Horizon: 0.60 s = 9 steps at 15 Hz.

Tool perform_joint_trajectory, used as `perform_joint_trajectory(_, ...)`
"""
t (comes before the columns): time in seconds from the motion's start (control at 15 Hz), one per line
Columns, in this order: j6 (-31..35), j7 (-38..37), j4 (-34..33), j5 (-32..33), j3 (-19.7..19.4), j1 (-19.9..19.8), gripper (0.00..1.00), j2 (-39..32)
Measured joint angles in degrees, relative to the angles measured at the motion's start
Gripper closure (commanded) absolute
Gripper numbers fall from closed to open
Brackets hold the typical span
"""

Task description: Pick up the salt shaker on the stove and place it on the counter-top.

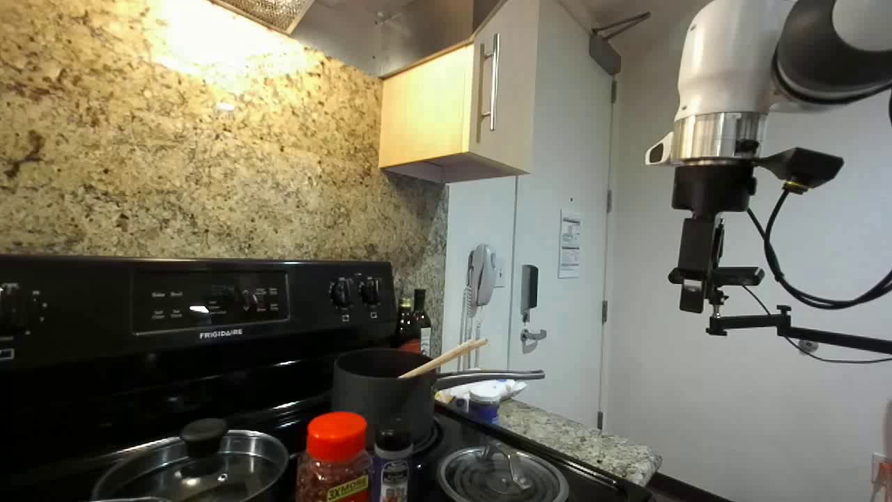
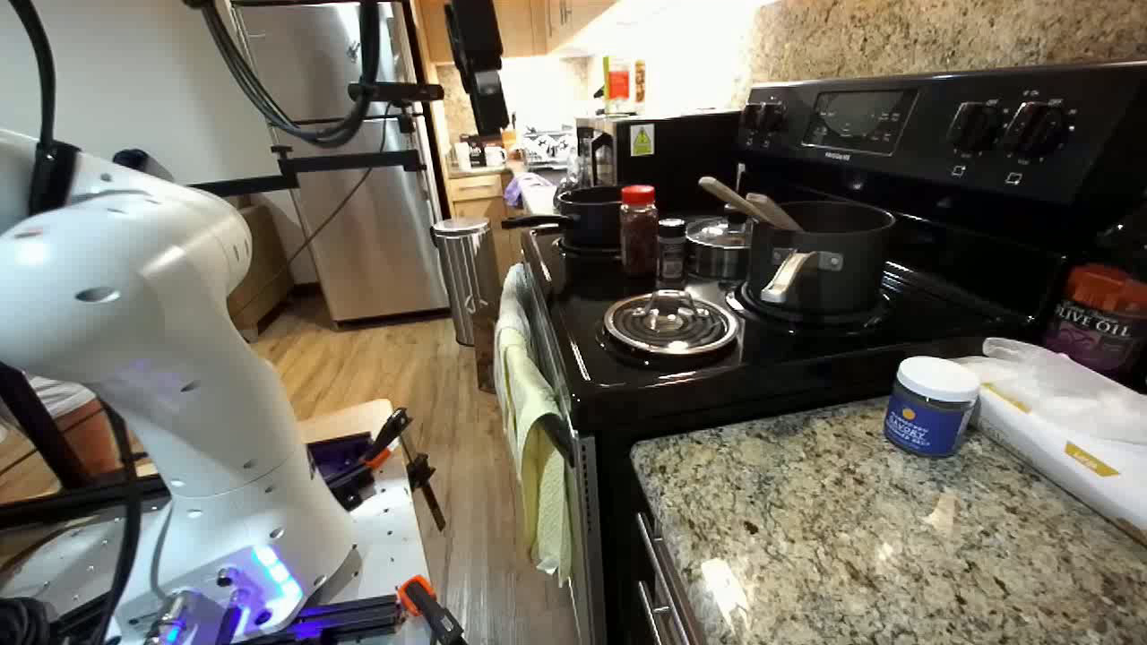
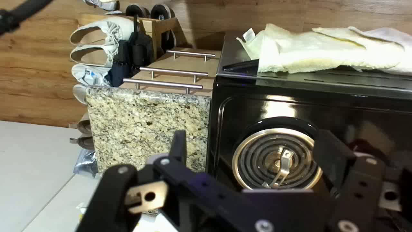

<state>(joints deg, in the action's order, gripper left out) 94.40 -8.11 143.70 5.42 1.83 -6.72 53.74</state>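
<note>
The salt shaker [image 2: 670,255] stands on the stove [image 2: 582,309], upright. Cap points straight up, foot down on the black surface; long axis vertical. Position: just right of the red-lidded jar [image 2: 639,235] in both exterior views; whether the two touch, I cannot tell. In an exterior view the dark pot [image 1: 380,390] rises behind it, and the frame edge cuts off its lower end.

Look: slim, plainly narrower and shorter than its red-lidded neighbour. Cap [image 2: 670,227] dark, rounded off flat on top. In an exterior view the label [image 1: 395,474] shows purplish-grey, with a dark badge and pale print on it. Lettering too small to read.

My pincer [image 3: 251,141]: two fingers spread wide. Between them, in the wrist view, I see the coil burner [image 3: 262,161] and a strip of the bench [image 3: 148,119]. In both exterior views it hangs fingers-down, high over stove level and well apart from the salt shaker.

The bench, near and right in an exterior view, carries a white-lidded jar [image 2: 932,408] with a blue label, just beside a long white box [image 2: 1066,466].
</note>
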Motion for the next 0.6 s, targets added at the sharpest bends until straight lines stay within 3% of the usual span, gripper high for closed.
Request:
perform_joint_trajectory(0.33,0.04,-1.46,-0.36,-0.21,0.09,0.04,0.0,-0.84)
perform_joint_trajectory(0.6,0.53,-5.49,-2.68,-0.54,2.49,0.24,0.0,-6.0)
